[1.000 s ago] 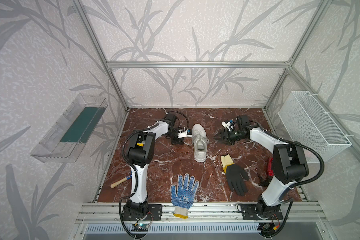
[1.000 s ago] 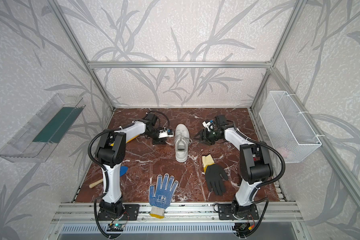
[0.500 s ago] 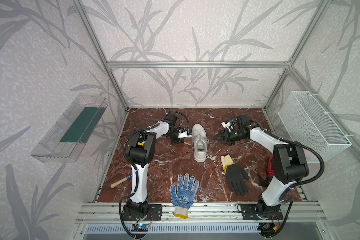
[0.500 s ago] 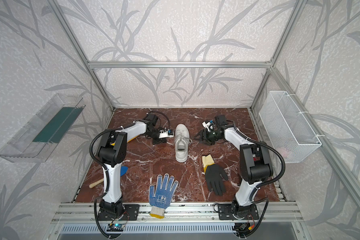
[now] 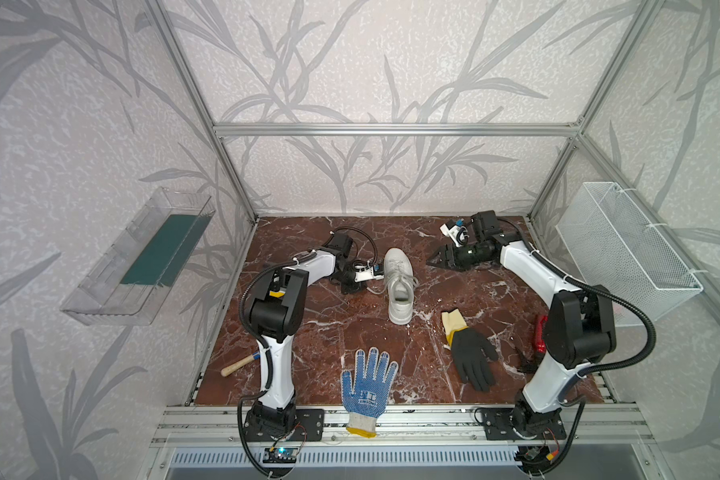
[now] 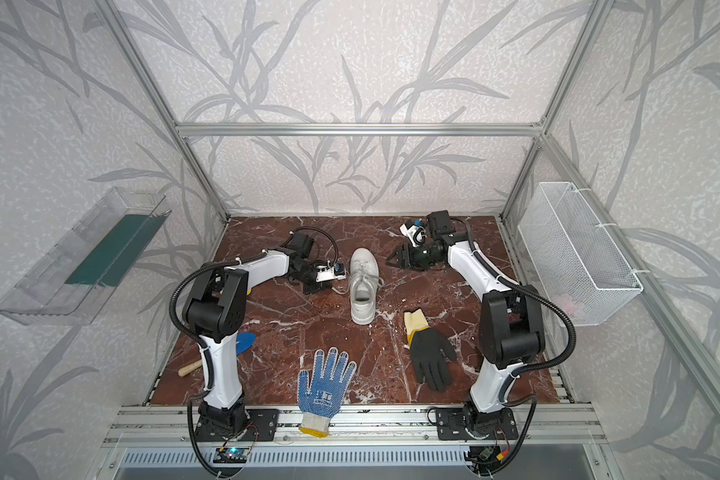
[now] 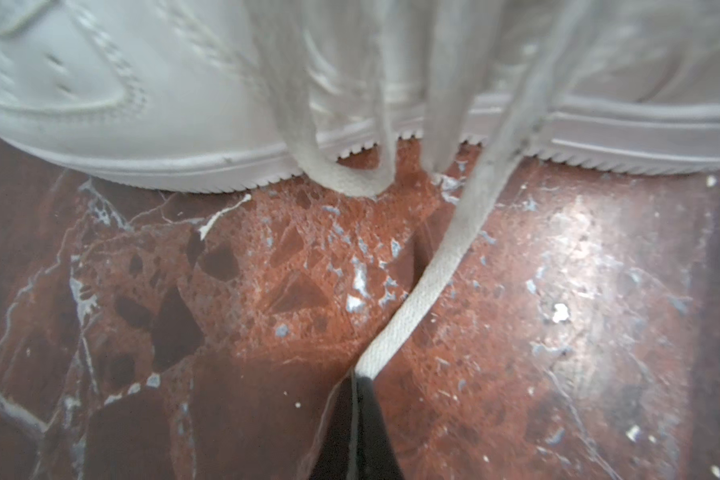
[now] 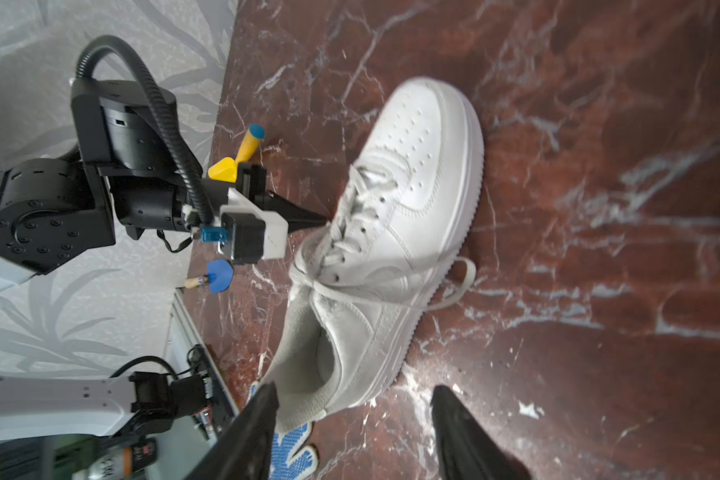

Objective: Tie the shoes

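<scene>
Sneaker (image 5: pixel 399 286) lace (image 7: pixel 422 291) is pinched tight in left fingers (image 7: pixel 371 419) and runs from the tips to the shoe side just ahead on desk (image 5: pixel 308 332). Right fingers (image 8: pixel 254 432) spread wide, empty; sneaker near, ahead of tips, untouched. Blue-dotted glove (image 5: pixel 368 386), at the near edge of the desk, has a blue print too small to read.

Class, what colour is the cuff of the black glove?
The cuff of the black glove is pale yellow, clearest in a top view.
</scene>
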Controlling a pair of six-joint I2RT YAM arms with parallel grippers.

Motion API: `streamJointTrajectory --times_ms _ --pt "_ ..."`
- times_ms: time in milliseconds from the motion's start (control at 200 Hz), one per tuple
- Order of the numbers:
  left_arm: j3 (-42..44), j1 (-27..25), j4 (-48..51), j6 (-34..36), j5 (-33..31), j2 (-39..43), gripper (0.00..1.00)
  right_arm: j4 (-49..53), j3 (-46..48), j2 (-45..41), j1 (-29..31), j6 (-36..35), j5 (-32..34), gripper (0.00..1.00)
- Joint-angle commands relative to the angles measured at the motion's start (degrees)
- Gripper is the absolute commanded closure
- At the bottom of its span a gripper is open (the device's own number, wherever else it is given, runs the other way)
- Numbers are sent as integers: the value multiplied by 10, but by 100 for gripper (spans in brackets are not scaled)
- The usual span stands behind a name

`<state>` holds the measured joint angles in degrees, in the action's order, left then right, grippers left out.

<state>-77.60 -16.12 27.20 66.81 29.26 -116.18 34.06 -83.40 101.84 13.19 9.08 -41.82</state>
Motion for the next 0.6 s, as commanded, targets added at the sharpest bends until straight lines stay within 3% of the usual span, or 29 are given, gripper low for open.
streamJointTrajectory --times_ms 0,335,595 --pt "21 -3 -7 -24 30 54 100 44 -49 20 30 -94 53 44" --pt "84 -15 -20 -54 39 113 100 164 -238 153 110 -219 127 46" --pt "106 -24 -33 -76 37 134 100 218 -352 246 143 -240 136 45"
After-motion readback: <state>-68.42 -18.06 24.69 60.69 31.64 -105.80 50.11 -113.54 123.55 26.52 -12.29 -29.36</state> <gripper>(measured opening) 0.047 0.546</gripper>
